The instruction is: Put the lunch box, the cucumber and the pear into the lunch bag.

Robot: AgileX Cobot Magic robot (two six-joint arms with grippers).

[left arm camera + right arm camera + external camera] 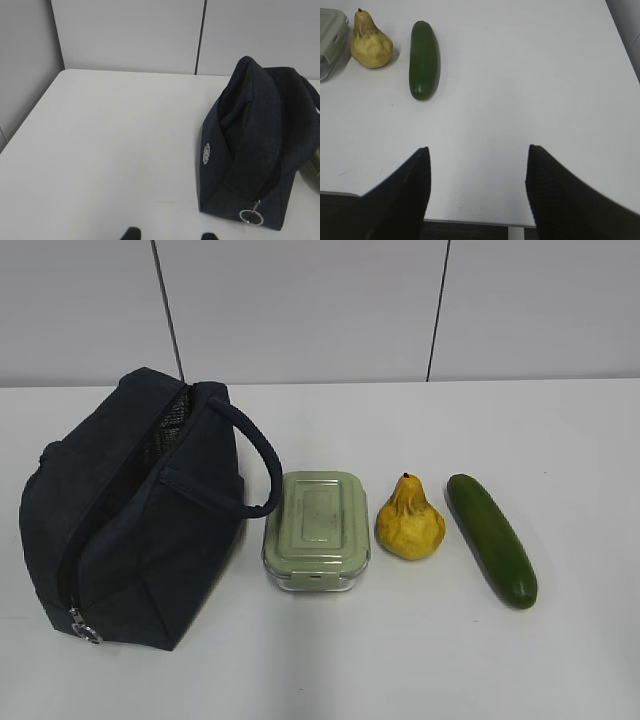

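The navy lunch bag (130,520) stands at the left of the white table, its top partly unzipped, the silver ring pull (85,632) at its near end. It also shows in the left wrist view (255,150). The sage-lidded lunch box (317,530) sits right of the bag, then the yellow pear (409,522), then the dark green cucumber (492,538). In the right wrist view the pear (370,42) and cucumber (424,59) lie far ahead to the left. My left gripper (170,234) is open and empty, left of the bag. My right gripper (477,155) is open and empty over the table's front edge.
The white table (400,660) ends at a grey panelled wall (300,300) behind. The table's left edge (20,135) shows in the left wrist view and its near edge (470,221) in the right wrist view. No arm shows in the exterior view.
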